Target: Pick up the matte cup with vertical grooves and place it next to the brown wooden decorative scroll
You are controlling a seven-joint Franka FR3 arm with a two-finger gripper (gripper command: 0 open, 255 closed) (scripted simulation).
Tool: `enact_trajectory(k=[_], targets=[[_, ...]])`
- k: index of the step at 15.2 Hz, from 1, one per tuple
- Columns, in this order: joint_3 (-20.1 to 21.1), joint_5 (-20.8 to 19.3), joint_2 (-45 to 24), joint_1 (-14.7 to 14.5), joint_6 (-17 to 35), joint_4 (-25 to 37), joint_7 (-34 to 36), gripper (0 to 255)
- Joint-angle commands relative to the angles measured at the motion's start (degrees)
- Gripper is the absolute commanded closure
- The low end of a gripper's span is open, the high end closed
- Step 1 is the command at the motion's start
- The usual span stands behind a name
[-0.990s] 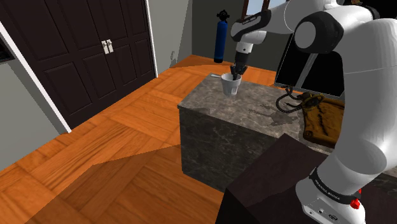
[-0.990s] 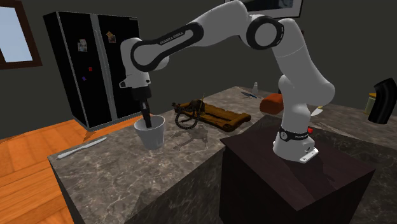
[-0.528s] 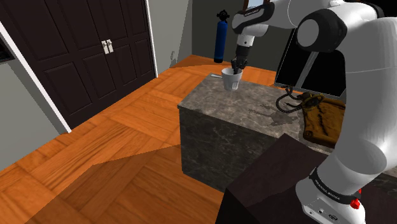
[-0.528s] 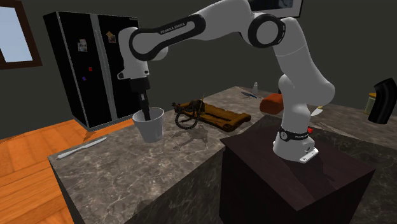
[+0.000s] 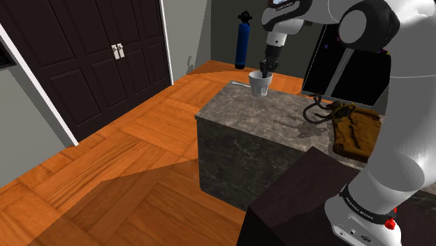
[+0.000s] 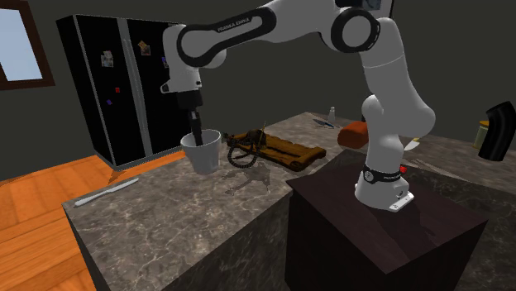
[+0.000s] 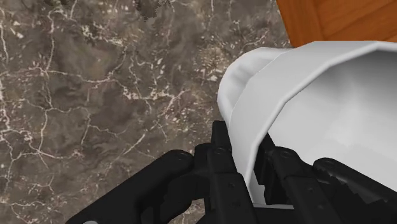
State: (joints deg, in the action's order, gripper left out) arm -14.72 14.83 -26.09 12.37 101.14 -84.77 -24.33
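Note:
A white cup (image 5: pixel 260 84) with faint vertical facets hangs tilted above the dark marble counter (image 5: pixel 279 120). My gripper (image 5: pixel 266 70) is shut on its rim, one finger inside and one outside. In the second exterior view the cup (image 6: pixel 203 152) sits under the gripper (image 6: pixel 197 137), just left of the brown wooden scroll (image 6: pixel 279 150), which carries dark curled metalwork. The scroll (image 5: pixel 354 133) lies toward the shoulder view's right. In the wrist view the gripper (image 7: pixel 245 162) clasps the cup's wall (image 7: pixel 305 95) over the marble.
A knife (image 6: pixel 103 193) lies near the counter's end. A black fridge (image 6: pixel 116 83) stands behind. My dark stand (image 6: pixel 380 236) occupies the near side. A blue cylinder (image 5: pixel 242 38) and dark double doors (image 5: pixel 105 56) are across the wooden floor.
The gripper has lifted the cup off the counter and carried it toward the scroll, up and right in the shoulder view. The grip has stayed the same.

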Motion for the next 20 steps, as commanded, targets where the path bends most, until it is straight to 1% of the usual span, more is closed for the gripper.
enact_trajectory(k=[1,5,10,16,19,20], targets=[[-0.68,-0.66,3.58,0.21,1.55,-5.26,-1.38,255],[-2.21,-2.42,10.94,0.85,4.52,-15.77,-4.14,255],[-4.29,-5.13,19.18,2.27,7.02,-26.58,-7.38,255],[-7.11,-9.17,28.11,4.86,8.59,-36.97,-11.22,255],[-8.93,-11.91,32.86,6.81,8.88,-41.87,-13.55,255],[-8.96,-11.77,32.53,6.83,9.64,-42.34,-13.72,255]])
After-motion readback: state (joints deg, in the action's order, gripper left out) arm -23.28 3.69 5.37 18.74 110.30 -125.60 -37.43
